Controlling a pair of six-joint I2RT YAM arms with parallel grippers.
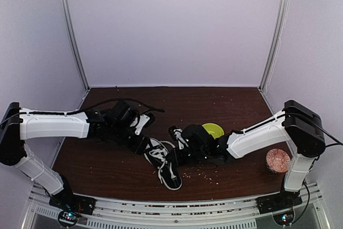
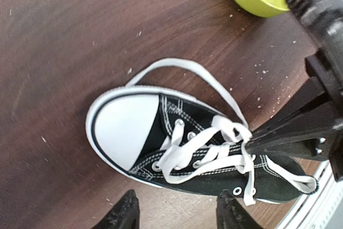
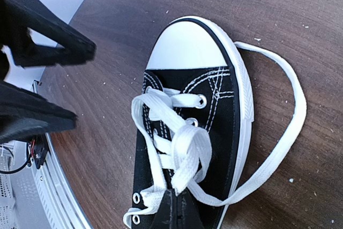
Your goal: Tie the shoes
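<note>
The shoe [image 1: 165, 163] is a black sneaker with a white toe cap [image 2: 124, 128] and white laces [image 3: 177, 143], lying on the brown table. My right gripper [image 3: 183, 192] is shut on a folded loop of lace over the tongue, and it also shows as dark fingers [image 2: 289, 131] pinching the lace. My left gripper [image 2: 177, 198] stands open beside the shoe's side, apart from it, with only bare table between its fingers [image 2: 124, 212]. One long lace end [image 3: 293, 112] curves in a loose arc on the table along the shoe's side.
A yellow-green bowl [image 1: 213, 130] stands just behind the right gripper. A patterned round bowl [image 1: 277, 160] sits at the right near the right arm's base. Crumbs are scattered on the table [image 1: 107, 170] to the right of the shoe.
</note>
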